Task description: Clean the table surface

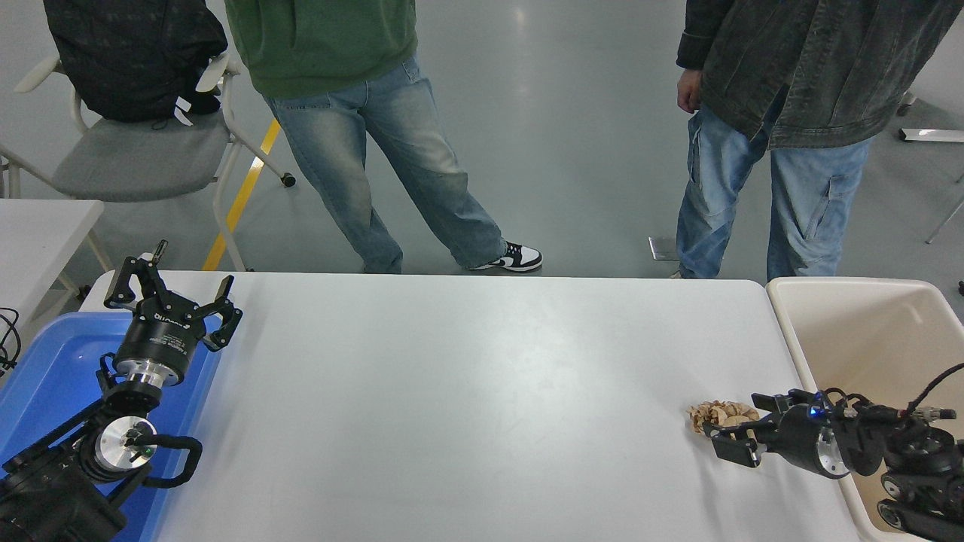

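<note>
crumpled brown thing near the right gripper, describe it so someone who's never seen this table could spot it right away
Start at the big white table surface and follow it right, toward the beige bin beside that end. Short of the table's right edge lies a small tan wad of crumpled paper, right at the fingers of the right gripper. It is the only loose brown item on the white top.
</note>
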Tool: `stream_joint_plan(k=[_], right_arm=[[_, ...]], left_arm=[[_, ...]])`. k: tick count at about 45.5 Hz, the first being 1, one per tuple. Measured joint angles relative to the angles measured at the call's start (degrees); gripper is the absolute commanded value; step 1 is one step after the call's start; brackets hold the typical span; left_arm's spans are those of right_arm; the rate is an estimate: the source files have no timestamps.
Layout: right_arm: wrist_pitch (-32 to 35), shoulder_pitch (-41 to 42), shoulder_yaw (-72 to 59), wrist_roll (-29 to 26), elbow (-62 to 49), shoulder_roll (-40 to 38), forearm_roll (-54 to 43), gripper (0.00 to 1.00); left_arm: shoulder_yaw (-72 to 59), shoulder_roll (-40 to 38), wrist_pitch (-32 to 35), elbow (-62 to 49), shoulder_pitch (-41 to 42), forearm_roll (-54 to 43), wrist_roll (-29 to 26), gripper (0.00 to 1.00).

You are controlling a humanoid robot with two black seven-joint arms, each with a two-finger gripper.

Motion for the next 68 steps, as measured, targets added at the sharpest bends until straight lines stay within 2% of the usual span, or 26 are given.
stream_joint_plan(k=[30,42,52,54,57,58,60,68], right_arm=[[-3.72,-3.36,0.8,0.0,-5.35,3.12,1.3,0.98],[-4.86,-4.1,0.7,0.06,-7.54,4.35,2.13,0.81],[-5.18,-4.52,0.23,0.42,-8.14,4.71,2.49,0.77],[-5.21,-4.61,0.14,0.55,-8.22,4.75,2.53,0.6],[-5.22,-4.65,0.11,0.62,-8.29,4.78,2.58,0.11],[-5.2,-4.68,0.08,0.67,-8.32,4.79,2.61,0.05],[-5.0,-4.74,0.01,0.74,-8.35,4.81,2.74,0.0],[-3.61,-4.63,-0.43,1.11,-8.39,4.85,4.34,0.0]], left_arm=[[0.0,0.0,0.0,0.0,0.0,0.0,0.0,0.99],[0.0,0.0,0.0,0.0,0.0,0.0,0.0,0.99],[0.0,0.0,0.0,0.0,0.0,0.0,0.0,0.99],[0.0,0.0,0.0,0.0,0.0,0.0,0.0,0.99],[0.0,0.0,0.0,0.0,0.0,0.0,0.0,0.99],[0.0,0.0,0.0,0.0,0.0,0.0,0.0,0.99],[0.0,0.0,0.0,0.0,0.0,0.0,0.0,0.99],[0.0,0.0,0.0,0.0,0.0,0.0,0.0,0.99]])
